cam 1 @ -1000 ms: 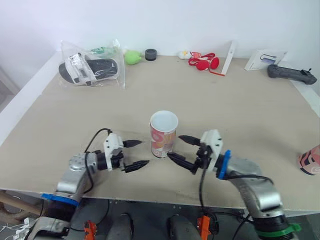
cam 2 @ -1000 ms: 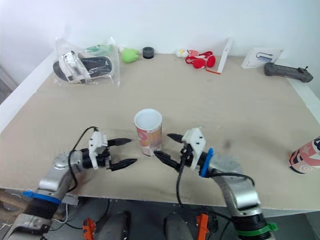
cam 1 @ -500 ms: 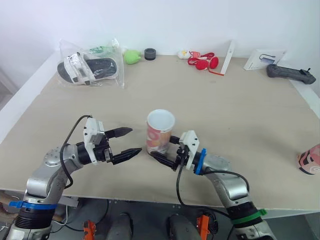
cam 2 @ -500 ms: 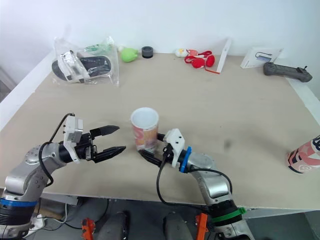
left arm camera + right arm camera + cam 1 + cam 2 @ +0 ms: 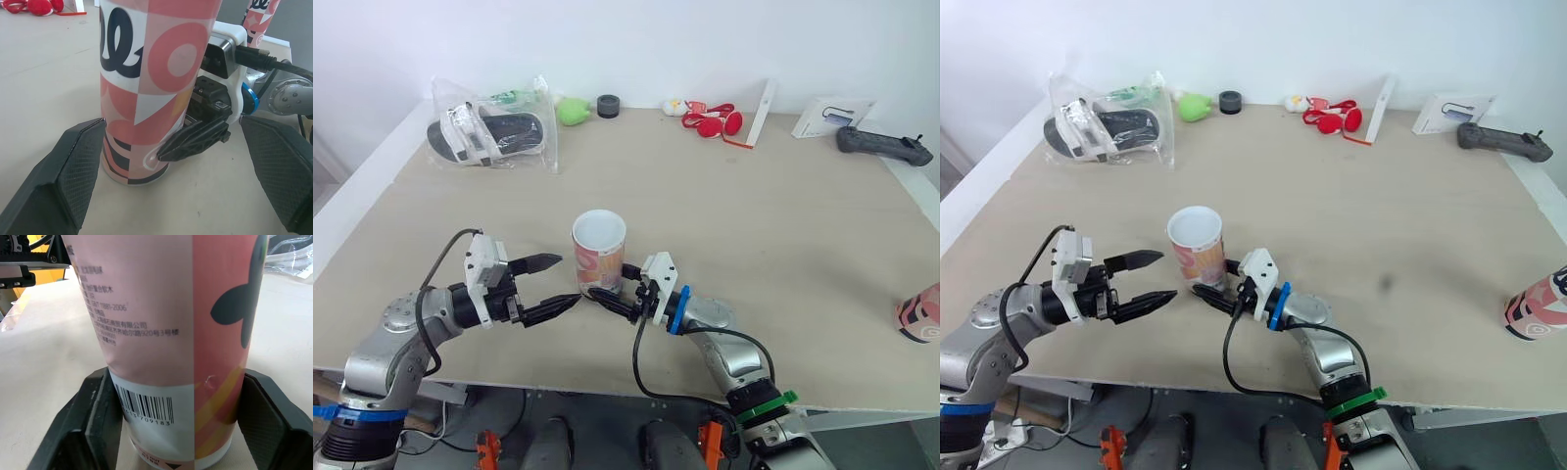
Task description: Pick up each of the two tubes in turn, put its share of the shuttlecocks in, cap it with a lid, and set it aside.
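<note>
Upper left of the frame: black sandal inside a clear plastic bag, green object just beside. Top centre: red corded item, leaning white card. Upper right: white box, black controller. All on a beige table.

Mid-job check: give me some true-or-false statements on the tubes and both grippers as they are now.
1. The tube stands upright with its top open. True.
2. The right gripper's fingers flank that tube's base. True.
3. The left gripper is shut on the tube. False: the left gripper is open beside it.
4. The second tube sits by the bagged slippers. False: that tube is at the table's right edge, far from the slippers.
</note>
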`<state>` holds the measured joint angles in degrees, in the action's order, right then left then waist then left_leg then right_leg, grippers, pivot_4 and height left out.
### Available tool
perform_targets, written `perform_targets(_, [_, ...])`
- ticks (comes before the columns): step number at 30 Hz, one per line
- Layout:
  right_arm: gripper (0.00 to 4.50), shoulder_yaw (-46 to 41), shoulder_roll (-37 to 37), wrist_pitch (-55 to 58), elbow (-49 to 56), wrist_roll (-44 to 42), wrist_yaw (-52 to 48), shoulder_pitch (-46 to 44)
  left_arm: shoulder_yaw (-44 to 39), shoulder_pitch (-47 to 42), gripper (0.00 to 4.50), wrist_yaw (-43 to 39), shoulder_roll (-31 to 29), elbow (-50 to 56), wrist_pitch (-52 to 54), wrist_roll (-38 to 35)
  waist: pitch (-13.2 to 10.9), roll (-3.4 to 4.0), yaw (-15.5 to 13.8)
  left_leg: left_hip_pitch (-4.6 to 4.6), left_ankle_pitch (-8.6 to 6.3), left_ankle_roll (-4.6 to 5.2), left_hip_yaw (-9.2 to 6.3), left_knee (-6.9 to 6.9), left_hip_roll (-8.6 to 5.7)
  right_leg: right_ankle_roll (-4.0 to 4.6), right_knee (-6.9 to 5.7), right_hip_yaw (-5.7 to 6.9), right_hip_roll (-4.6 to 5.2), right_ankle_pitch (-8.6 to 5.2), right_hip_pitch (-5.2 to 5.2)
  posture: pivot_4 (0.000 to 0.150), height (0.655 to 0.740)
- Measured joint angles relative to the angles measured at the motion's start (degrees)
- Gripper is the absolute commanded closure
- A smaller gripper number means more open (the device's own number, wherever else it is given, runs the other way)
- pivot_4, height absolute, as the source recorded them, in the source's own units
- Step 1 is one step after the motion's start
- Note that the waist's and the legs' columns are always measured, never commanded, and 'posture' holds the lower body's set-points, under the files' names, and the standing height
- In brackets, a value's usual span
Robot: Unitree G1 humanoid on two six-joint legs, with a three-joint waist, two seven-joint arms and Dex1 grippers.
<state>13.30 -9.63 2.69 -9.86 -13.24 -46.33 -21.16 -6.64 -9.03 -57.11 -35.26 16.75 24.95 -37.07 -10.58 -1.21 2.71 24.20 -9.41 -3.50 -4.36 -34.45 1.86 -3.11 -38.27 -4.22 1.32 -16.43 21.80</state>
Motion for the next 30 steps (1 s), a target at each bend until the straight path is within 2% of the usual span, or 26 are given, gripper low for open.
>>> perform_targets(7, [1.47,-2.2,-0.8,3.3,5.5,-1.3,2.3,3.7,0.8,-2.9,0.00,1.8,1.3,-0.2,0.5,0.3,0.0,-0.01,-0.2,0.05,0.00,-0.01,-0.01,-0.02,-0.05,0.02,-0.01,0.00,0.04,0.01,0.01,0.150,0.7400])
perform_targets(13, [1.47,-22.9,-0.9,3.7,13.5,-2.1,24.0,7.4,8.2,-17.5,0.00,3.8,9.7,-5.8,1.2,2.1,0.0,-0.02,-1.5,0.16,0.22,-0.36,-0.01,-0.15,-0.20,-0.28,0.00,-0.02,0.15,0.17,0.00,0.150,0.7400])
perform_targets(16, [1.47,-28.7,-0.8,3.4,15.1,-1.3,31.4,8.0,11.4,-21.1,0.00,2.5,12.4,-10.0,0.2,4.0,0.0,-0.01,-1.1,0.11,0.23,-0.35,0.02,-0.07,-0.15,-0.19,-0.02,-0.06,0.08,0.17,0.04,0.150,0.7400])
perform_targets(19, [1.47,-34.6,-0.7,2.9,14.6,1.3,41.6,8.1,16.5,-26.7,0.00,0.3,18.9,-18.4,-3.5,7.5,0.0,0.02,-0.7,0.11,0.24,-0.33,0.03,0.00,-0.14,0.13,-0.08,-0.08,0.04,0.29,0.10,0.150,0.7400])
perform_targets(21, [1.47,-35.4,-0.8,2.9,14.3,1.8,43.3,8.1,17.5,-27.3,0.00,0.1,19.5,-19.5,-4.8,8.3,0.0,0.04,-0.1,0.11,0.23,-0.31,0.09,0.04,-0.13,0.15,-0.08,-0.15,0.03,0.28,0.14,0.150,0.7400])
perform_targets(23, [1.47,-37.7,-1.0,2.6,11.9,2.9,47.3,7.6,18.2,-29.6,0.00,-0.4,22.7,-24.4,-8.0,10.5,0.0,0.10,-0.1,0.12,0.23,-0.30,0.12,0.03,-0.18,0.15,-0.11,-0.16,0.08,0.27,0.14,0.150,0.7400])
perform_targets(24, [1.47,-39.6,-1.1,2.0,8.6,3.8,51.2,7.1,19.2,-32.4,0.00,-0.8,26.2,-28.7,-10.8,12.0,0.0,0.11,-0.1,0.14,0.24,-0.29,0.15,0.00,-0.24,0.10,-0.11,-0.18,0.13,0.28,0.14,0.150,0.7400])
perform_targets(30, [1.47,-42.7,-1.4,-1.2,3.7,3.9,55.6,6.5,19.6,-36.1,0.00,-0.3,31.3,-34.3,-15.2,14.0,0.0,0.19,0.0,0.11,0.22,-0.23,0.23,0.01,-0.23,0.08,-0.12,-0.28,0.10,0.26,0.16,0.150,0.7400])
